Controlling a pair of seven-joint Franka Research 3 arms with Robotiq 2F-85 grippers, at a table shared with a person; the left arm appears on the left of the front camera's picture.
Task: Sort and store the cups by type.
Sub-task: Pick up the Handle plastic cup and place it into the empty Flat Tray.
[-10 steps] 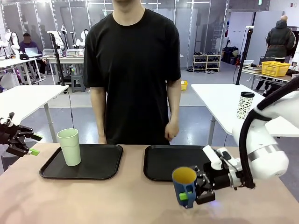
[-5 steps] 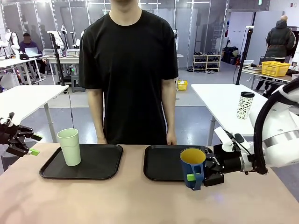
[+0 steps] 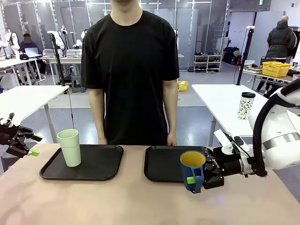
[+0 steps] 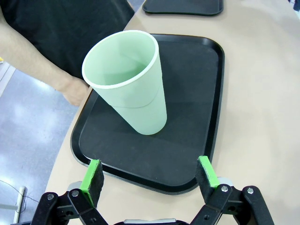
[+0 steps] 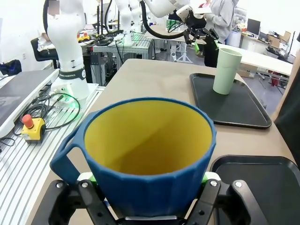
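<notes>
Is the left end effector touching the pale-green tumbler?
Apart. The left wrist view shows the open left end effector short of the tumbler, with bare black tray between them.

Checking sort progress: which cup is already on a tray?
The pale-green tumbler, standing on the left tray. The blue mug is clamped in the right gripper.

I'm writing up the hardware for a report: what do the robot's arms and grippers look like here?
The right arm is glossy white with rounded joints, a grey ring band and a thick black cable looping alongside it. The right gripper and left gripper are black two-finger units of linked bars with visible pivot bolts, each fingertip carrying a bright green pad. A white block sits at the right wrist.
</notes>
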